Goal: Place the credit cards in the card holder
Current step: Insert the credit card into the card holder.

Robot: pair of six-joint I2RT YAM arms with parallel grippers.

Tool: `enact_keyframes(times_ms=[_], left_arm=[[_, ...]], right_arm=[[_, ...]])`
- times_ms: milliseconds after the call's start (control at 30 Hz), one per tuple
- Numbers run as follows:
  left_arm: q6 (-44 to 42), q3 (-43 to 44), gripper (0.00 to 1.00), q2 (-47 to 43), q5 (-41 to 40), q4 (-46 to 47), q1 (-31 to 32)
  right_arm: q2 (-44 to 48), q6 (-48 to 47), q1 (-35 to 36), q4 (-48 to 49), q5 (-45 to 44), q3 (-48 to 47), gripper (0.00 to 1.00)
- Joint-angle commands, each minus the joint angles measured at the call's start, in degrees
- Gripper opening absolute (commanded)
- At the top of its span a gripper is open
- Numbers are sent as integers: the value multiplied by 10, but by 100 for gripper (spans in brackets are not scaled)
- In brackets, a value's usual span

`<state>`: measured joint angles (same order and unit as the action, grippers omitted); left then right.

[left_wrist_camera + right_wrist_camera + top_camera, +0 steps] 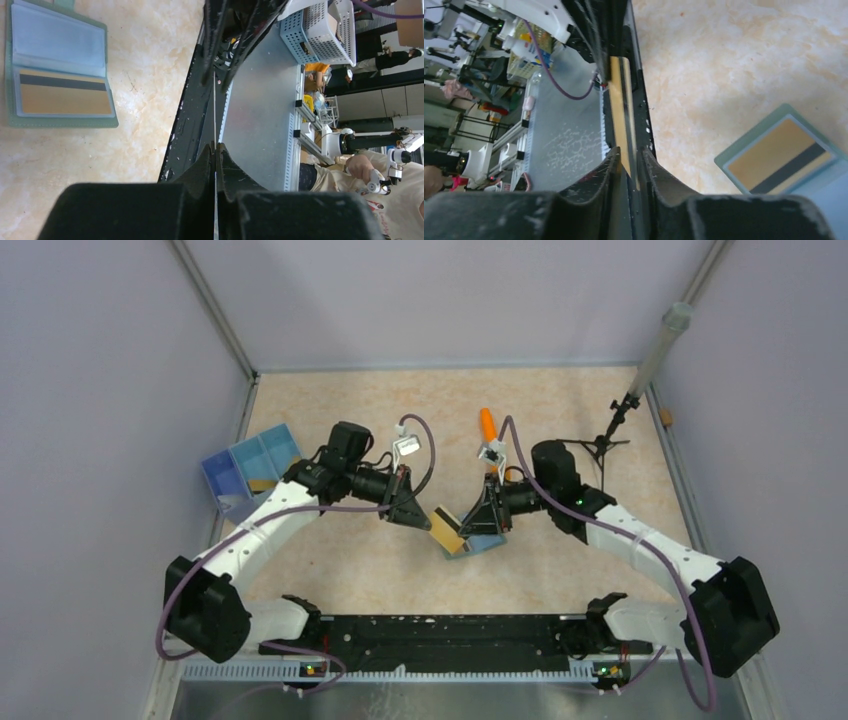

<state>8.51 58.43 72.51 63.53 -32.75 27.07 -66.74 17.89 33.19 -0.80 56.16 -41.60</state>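
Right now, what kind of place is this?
Probably a robotics lab work cell. Two arms are bolted to a small table boxed in by plain panels. Beyond it stand metal racks and baskets.

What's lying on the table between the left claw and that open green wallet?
Nothing. In the left wrist view, only bare tan tabletop separates the left gripper from the wallet.

Lilac walls (100,390) enclose a marbled beige tabletop (400,410)
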Motion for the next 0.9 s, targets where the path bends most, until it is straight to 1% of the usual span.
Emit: enact_keyframes(times_ms=[0, 67, 100, 167, 200, 267, 300, 333, 367, 400, 467, 533, 633, 733, 833, 867], left_arm=[[54, -28, 0, -20, 16, 94, 4], [76, -34, 0, -24, 7, 120, 5], [85, -36, 0, -27, -3, 129, 6], [116, -49, 0, -34, -26, 163, 6], [139, -61, 6, -39, -29, 197, 6], [201, -97, 56, -55, -53, 281, 6], [241, -120, 75, -65, -62, 339, 6], [284, -150, 85, -74, -70, 409, 6], [328, -181, 90, -81, -83, 483, 6], [370, -209, 92, -85, -96, 549, 8], [433, -250, 92, -84, -114, 651, 15], [480, -281, 89, -80, -140, 729, 29], [531, -315, 76, -75, -181, 812, 51], [585, -344, 64, -65, -205, 910, 58], [599, -356, 53, -58, -225, 939, 60], [600, -357, 46, -57, -229, 939, 61]], right_arm=[[-6, 36, 3, 88, 73, -12, 15], [-6, 47, 5, 107, 72, -6, 2], [-6, 53, 5, 115, 68, -3, 0], [-2, 69, 5, 135, 50, 7, 0], [2, 77, 5, 151, 37, 11, 0], [11, 116, 5, 201, 1, 36, 0], [15, 135, 5, 234, -16, 50, 0], [19, 155, 5, 262, -34, 63, 0], [22, 175, 5, 295, -47, 74, 0], [24, 195, 5, 327, -62, 88, 0], [26, 229, 5, 385, -91, 109, 0], [27, 262, 5, 445, -112, 130, 0], [26, 295, 6, 509, -137, 152, 0], [26, 300, 6, 520, -144, 156, 0], [25, 306, 6, 527, -143, 159, 0], [25, 308, 6, 530, -142, 159, 0]])
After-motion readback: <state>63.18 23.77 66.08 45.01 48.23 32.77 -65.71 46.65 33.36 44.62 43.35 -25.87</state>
